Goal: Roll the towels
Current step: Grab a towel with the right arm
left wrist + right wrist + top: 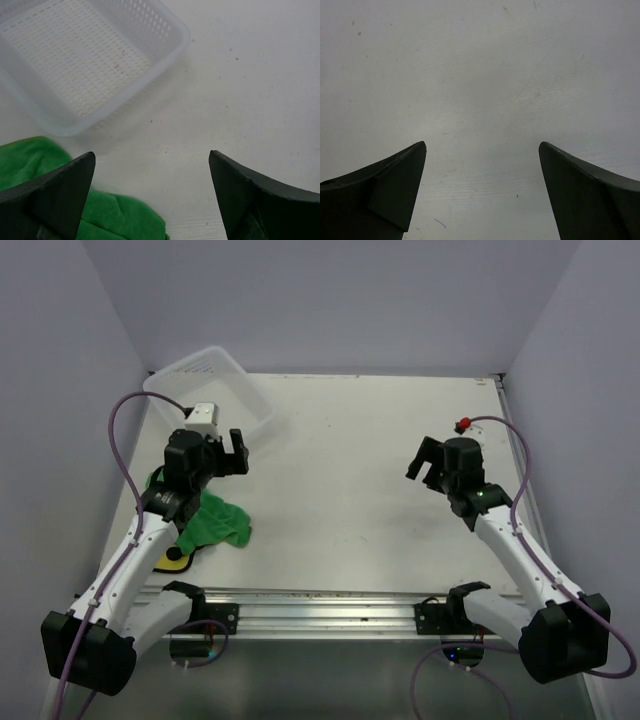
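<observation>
A crumpled bright green towel (218,520) lies at the near left of the table, partly under my left arm. A yellow towel (176,563) with a black patch peeks out beneath that arm near the front edge, mostly hidden. My left gripper (223,453) hovers open above the table just beyond the green towel, holding nothing. In the left wrist view the green towel (117,217) sits low between the jaws of the left gripper (151,153), nearer the left finger. My right gripper (427,462) hangs open over bare table on the right; the right gripper (482,144) shows only tabletop between its fingers.
A white mesh basket (258,408) stands tilted at the back left; the basket's rim (177,47) lies just beyond the left gripper. Grey walls enclose the table on three sides. A metal rail (320,605) runs along the front edge.
</observation>
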Controlling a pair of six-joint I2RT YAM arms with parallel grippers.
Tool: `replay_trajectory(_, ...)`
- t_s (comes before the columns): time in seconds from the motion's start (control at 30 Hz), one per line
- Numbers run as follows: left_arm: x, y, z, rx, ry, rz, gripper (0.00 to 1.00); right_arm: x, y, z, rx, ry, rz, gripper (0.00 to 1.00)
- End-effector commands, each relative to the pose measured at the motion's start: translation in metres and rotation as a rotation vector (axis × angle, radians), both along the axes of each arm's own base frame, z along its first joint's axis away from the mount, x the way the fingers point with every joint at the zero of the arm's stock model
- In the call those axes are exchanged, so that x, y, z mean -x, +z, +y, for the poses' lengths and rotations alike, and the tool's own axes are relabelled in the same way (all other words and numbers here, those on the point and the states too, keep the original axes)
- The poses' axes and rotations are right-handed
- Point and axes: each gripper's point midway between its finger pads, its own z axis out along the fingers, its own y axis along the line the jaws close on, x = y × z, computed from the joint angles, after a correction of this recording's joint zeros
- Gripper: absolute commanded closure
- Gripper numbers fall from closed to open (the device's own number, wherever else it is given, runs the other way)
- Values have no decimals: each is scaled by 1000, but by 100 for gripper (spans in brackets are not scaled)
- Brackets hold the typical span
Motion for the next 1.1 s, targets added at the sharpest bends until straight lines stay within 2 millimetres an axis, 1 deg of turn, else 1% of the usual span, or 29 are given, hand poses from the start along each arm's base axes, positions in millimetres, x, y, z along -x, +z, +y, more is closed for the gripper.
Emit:
replay_trajectory(0.0, -5, 24, 2, 13, 13, -54, 0, -4, 13, 8, -32, 38, -61, 1)
replay_trajectory(0.03, -4, 24, 1, 12, 5, -57, 0, -2, 13, 18, -66, 88, -66, 1)
replay_trajectory(0.1, -3, 26, 2, 5, 5, -66, 0, -4, 17, 29, -85, 152, -94, 1)
replay_trajectory(0.13, -3, 28, 4, 2, 14, -73, 0, -4, 15, 33, -91, 183, -92, 1)
replay_trajectory(0.17, -2, 29, 6, -1, 21, -78, 0, -5, 18, 43, -117, 232, -106, 1)
replay_trajectory(0.23, -1, 32, 8, -2, 31, -89, 0, -3, 15, 56, -141, 312, -105, 1)
replay_trajectory(0.27, -1, 33, 8, -2, 31, -91, 0, 1, 16, 70, -180, 389, -103, 1)
replay_trajectory(0.33, -1, 35, 11, -4, 44, -98, 0, 0, 21, 83, -233, 438, -124, 1)
replay_trajectory(0.37, 0, 36, 12, -4, 52, -101, 0, -3, 23, 94, -257, 472, -134, 1)
replay_trajectory(0.4, 0, 38, 14, -3, 60, -108, 0, 5, 25, 114, -293, 540, -129, 1)
replay_trajectory(0.43, 0, 38, 17, -9, 76, -109, 0, 5, 31, 127, -303, 577, -137, 1)
replay_trajectory(0.47, 0, 38, 18, -10, 85, -111, 0, 6, 26, 144, -306, 620, -121, 1)
replay_trajectory(0.5, 1, 41, 19, -10, 89, -117, 0, 22, 25, 175, -317, 717, -99, 1)
replay_trajectory(0.53, 2, 42, 22, -15, 104, -120, 0, 23, 32, 194, -333, 765, -116, 1)
replay_trajectory(0.57, 2, 43, 25, -16, 119, -122, 0, 26, 35, 211, -348, 808, -126, 1)
replay_trajectory(0.6, 5, 46, 30, -18, 142, -130, 0, 40, 19, 237, -348, 876, -74, 1)
replay_trajectory(0.63, 6, 50, 40, -25, 206, -142, 0, 42, 26, 254, -350, 915, -88, 1)
replay_trajectory(0.67, 9, 54, 47, -27, 245, -154, 0, 46, 25, 270, -352, 951, -85, 1)
replay_trajectory(0.7, 14, 63, 55, -20, 283, -185, 0, 63, 3, 297, -337, 1022, -17, 1)
replay_trajectory(0.73, 17, 68, 65, -20, 341, -206, 0, 65, 19, 319, -347, 1073, -45, 1)
replay_trajectory(0.77, 20, 69, 69, -20, 361, -219, 0, 73, 12, 335, -331, 1108, -18, 1)
replay_trajectory(0.8, 26, 77, 74, -10, 384, -250, 0, 93, -9, 359, -295, 1173, 33, 1)
replay_trajectory(0.83, 28, 79, 78, -11, 408, -262, 0, 89, 3, 380, -292, 1188, 4, 2)
replay_trajectory(0.9, 34, 86, 83, -5, 425, -289, 1, 100, -9, 403, -257, 1228, 41, 5)
replay_trajectory(0.93, 35, 86, 84, -7, 432, -293, 0, 94, -25, 416, -235, 1218, 93, 6)
replay_trajectory(1.0, 38, 89, 86, -3, 441, -303, 0, 89, -43, 426, -238, 1182, 143, 9)
replay_trajectory(1.03, 38, 89, 86, -2, 441, -303, 0, 85, -56, 436, -244, 1177, 166, 11)
replay_trajectory(1.07, 38, 89, 86, 0, 440, -302, 0, 84, -66, 440, -247, 1169, 190, 12)
